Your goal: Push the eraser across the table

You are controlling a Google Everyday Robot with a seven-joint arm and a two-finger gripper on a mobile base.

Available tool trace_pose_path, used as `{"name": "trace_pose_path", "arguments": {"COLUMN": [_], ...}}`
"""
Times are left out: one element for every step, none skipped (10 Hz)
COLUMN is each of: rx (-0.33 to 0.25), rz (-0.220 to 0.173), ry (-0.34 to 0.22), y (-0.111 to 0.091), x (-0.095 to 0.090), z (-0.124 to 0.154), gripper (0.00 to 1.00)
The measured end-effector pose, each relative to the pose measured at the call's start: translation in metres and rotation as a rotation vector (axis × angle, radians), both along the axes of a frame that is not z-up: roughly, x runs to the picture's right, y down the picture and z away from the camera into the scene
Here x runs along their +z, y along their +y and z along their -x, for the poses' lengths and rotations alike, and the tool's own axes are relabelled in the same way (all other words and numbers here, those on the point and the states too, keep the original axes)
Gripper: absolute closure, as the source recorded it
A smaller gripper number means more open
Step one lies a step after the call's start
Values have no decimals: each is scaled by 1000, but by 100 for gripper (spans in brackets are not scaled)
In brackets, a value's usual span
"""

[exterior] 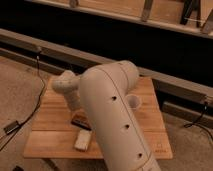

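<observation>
My gripper [80,121], a small dark block with a reddish edge, is over the left half of the light-wood table [50,127]. My cream arm fills the middle of the view. Its thinner end bends down at the left, and the gripper [75,106] comes down just behind the pale block, close to it or touching it. The thick arm segment hides the table's middle and the gripper's right end.
A pale cream spongy block [82,141] lies near the front edge, just in front of the gripper. A small white cup [134,102] stands to the right, behind the arm. A dark wall with a rail runs behind the table. Cables hang at the left.
</observation>
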State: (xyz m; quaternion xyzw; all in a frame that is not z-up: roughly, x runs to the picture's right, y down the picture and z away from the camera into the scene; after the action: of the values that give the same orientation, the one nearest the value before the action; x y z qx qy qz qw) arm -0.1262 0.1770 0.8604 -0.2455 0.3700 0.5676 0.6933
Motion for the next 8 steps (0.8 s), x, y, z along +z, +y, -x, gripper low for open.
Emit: {"name": "trace_pose_path", "arguments": {"rx": [3, 9, 14, 20, 25, 34, 43, 53], "rz": [3, 6, 8, 11, 11, 11, 10, 10], "ry": [11, 25, 40, 56, 68, 84, 99, 117], "y": [3, 7, 10, 14, 17, 19, 21, 23], "x": [-2, -5, -7, -10, -12, -13, -15, -16], "z": [-5, -11, -18, -26, -31, -38, -45, -52], "gripper": [20, 20, 20, 20, 20, 20, 20, 20]}}
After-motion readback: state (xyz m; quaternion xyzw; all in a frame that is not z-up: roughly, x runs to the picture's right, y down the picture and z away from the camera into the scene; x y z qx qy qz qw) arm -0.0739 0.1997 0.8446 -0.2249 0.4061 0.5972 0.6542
